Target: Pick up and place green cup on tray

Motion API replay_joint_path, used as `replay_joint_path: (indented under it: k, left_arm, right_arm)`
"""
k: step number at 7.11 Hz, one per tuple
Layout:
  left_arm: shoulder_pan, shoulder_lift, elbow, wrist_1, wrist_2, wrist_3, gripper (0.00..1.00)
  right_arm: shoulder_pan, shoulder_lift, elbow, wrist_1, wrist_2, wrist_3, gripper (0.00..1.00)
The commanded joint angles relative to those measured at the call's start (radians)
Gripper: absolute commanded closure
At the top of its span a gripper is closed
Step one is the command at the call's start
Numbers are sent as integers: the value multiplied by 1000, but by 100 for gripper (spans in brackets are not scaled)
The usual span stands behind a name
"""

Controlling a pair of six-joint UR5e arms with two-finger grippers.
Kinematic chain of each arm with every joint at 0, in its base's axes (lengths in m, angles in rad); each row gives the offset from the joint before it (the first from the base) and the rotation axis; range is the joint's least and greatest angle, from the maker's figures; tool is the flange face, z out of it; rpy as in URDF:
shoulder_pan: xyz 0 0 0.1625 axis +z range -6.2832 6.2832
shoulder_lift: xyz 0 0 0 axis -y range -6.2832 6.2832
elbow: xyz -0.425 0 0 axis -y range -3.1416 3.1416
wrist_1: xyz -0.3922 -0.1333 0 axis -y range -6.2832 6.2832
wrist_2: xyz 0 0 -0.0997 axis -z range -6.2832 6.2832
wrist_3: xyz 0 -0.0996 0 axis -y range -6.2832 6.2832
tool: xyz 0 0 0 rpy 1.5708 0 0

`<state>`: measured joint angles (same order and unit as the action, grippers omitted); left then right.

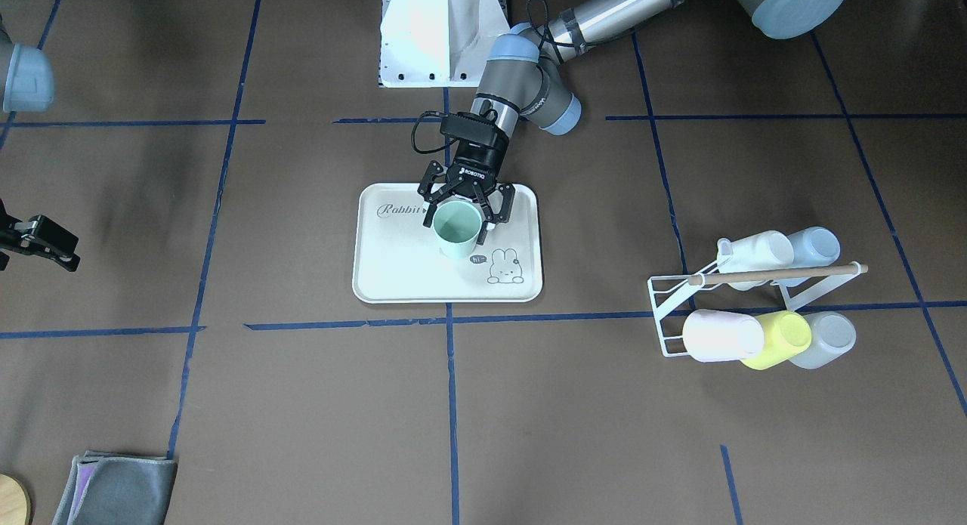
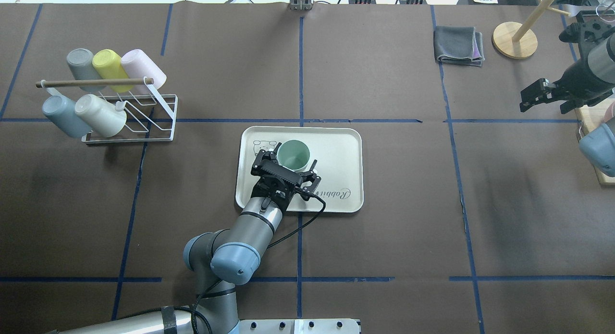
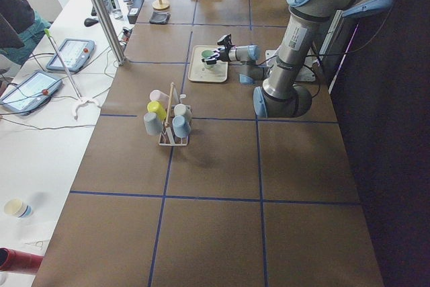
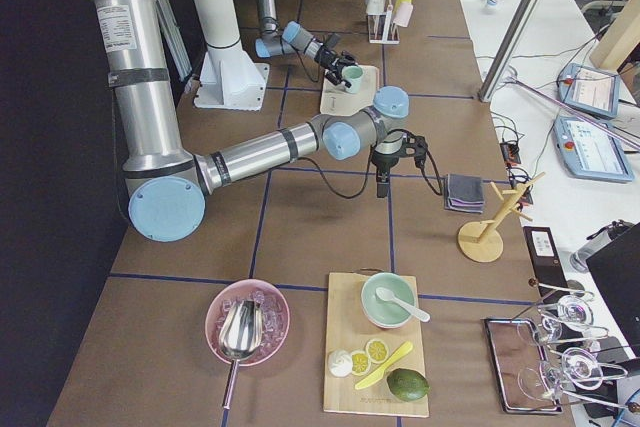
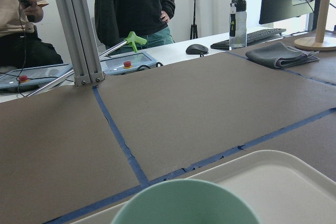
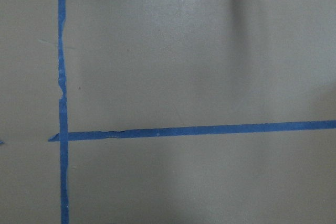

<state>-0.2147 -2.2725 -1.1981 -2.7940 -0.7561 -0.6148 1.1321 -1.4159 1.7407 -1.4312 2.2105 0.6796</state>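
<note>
The green cup point(image 1: 458, 230) stands upright on the cream tray point(image 1: 400, 268), near its middle slightly toward the side away from the robot. My left gripper point(image 1: 461, 221) reaches over the tray's near rim with its fingers spread on either side of the cup, open, with a small gap showing. The overhead view shows the same: cup point(image 2: 294, 154), tray point(image 2: 336, 151), left gripper point(image 2: 295, 157). The cup's rim point(image 5: 184, 203) fills the bottom of the left wrist view. My right gripper point(image 2: 524, 99) hovers far off at the table's right end, looks open and empty.
A white wire rack point(image 2: 158, 117) with several cups, among them a yellow one point(image 2: 108, 65), stands at the far left. A folded grey cloth point(image 2: 459, 45) and a wooden stand point(image 2: 514, 38) sit at the far right. A cutting board and bowls lie beyond the right arm.
</note>
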Motion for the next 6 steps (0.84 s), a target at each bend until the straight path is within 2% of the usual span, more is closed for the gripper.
replay_joint_path:
  k: [1,6]
  left_arm:
    - [0,1,-36,7,-3,6,0]
    - [-28,4,-110,13,-52,39,0]
  right_arm:
    - [-2,0,-1,0,0,0,0]
    - [-3,3,-1,0,0,2,0]
